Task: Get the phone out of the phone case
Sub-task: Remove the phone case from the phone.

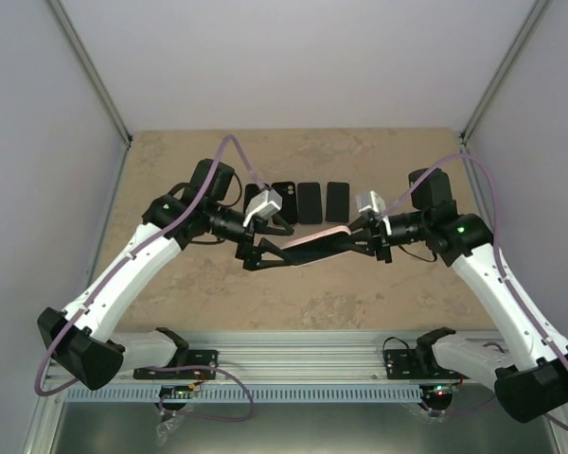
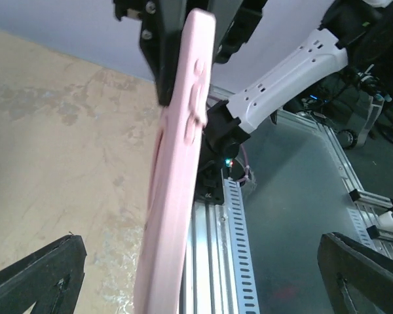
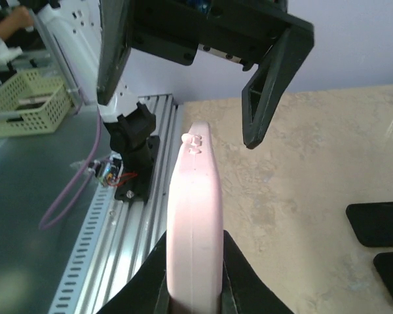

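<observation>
Phone case (image 1: 314,239), pink, is pinched edge-on by the right gripper (image 3: 195,261), left gripper (image 2: 200,261) gaping wide around its other end.

The pink phone case (image 1: 320,233) is up in the air above the table (image 1: 407,293), lengthwise left to right and tilted, with raised side buttons along its narrow edge. The dark phone (image 1: 312,248) sits inside it. The right gripper (image 1: 364,241) pinches one end.
</observation>
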`<action>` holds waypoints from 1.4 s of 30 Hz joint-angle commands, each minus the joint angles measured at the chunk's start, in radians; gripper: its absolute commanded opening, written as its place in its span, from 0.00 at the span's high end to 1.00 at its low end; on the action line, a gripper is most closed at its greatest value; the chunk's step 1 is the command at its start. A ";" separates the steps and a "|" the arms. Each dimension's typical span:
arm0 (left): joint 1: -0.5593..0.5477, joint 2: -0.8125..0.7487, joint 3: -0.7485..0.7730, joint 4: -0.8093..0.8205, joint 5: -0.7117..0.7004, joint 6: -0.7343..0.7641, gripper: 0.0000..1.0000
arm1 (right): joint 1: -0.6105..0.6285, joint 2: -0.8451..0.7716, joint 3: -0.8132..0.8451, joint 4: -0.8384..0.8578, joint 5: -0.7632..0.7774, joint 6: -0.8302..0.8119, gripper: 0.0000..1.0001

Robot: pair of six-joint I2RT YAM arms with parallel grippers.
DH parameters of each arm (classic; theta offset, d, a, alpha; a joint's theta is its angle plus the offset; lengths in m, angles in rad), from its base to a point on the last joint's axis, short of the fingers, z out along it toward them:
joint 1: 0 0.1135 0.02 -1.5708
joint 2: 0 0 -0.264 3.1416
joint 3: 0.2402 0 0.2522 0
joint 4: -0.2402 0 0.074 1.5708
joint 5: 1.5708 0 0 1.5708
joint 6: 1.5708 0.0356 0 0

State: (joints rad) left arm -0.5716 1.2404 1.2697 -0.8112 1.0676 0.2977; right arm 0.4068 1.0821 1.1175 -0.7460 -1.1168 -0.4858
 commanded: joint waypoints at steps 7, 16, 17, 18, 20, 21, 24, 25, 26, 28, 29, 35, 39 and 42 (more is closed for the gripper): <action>0.042 0.047 0.006 -0.246 0.061 0.314 0.18 | -0.107 -0.100 -0.154 0.174 -0.279 0.222 0.99; 0.047 0.006 -0.037 -0.225 0.074 0.309 0.28 | -0.139 -0.142 -0.247 0.267 -0.348 0.326 0.99; 0.048 0.007 -0.033 -0.223 0.076 0.306 0.29 | -0.140 -0.141 -0.248 0.266 -0.349 0.326 0.99; 0.047 0.011 -0.027 -0.217 0.076 0.297 0.30 | -0.140 -0.141 -0.249 0.262 -0.350 0.326 0.99; 0.047 0.015 -0.020 -0.205 0.074 0.279 0.32 | -0.139 -0.139 -0.249 0.259 -0.353 0.326 0.99; 0.048 0.017 -0.020 -0.191 0.075 0.261 0.35 | -0.139 -0.138 -0.248 0.258 -0.354 0.326 0.99; 0.048 0.021 -0.026 -0.173 0.080 0.240 0.39 | -0.139 -0.130 -0.245 0.257 -0.357 0.326 0.99; 0.047 0.020 -0.028 -0.165 0.076 0.229 0.39 | -0.138 -0.128 -0.246 0.258 -0.357 0.328 0.99; 0.048 0.019 -0.029 -0.155 0.071 0.219 0.41 | -0.138 -0.125 -0.244 0.257 -0.359 0.328 1.00; 0.048 0.018 -0.029 -0.140 0.058 0.202 0.42 | -0.138 -0.122 -0.245 0.257 -0.362 0.326 1.00; 0.048 0.019 -0.030 -0.134 0.053 0.196 0.43 | -0.137 -0.122 -0.243 0.258 -0.365 0.325 0.99; 0.047 0.019 -0.032 -0.120 0.051 0.181 0.45 | -0.137 -0.113 -0.242 0.263 -0.365 0.332 1.00; 0.047 0.010 -0.040 -0.136 0.065 0.214 0.41 | -0.135 -0.110 -0.239 0.264 -0.363 0.335 1.00; 0.046 0.003 -0.049 -0.156 0.091 0.240 0.39 | -0.135 -0.108 -0.244 0.266 -0.365 0.334 0.99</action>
State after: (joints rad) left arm -0.5297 1.2583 1.2377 -0.9539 1.1191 0.4965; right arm 0.2752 0.9756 0.8680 -0.5156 -1.4189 -0.1631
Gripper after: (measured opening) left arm 0.606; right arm 0.097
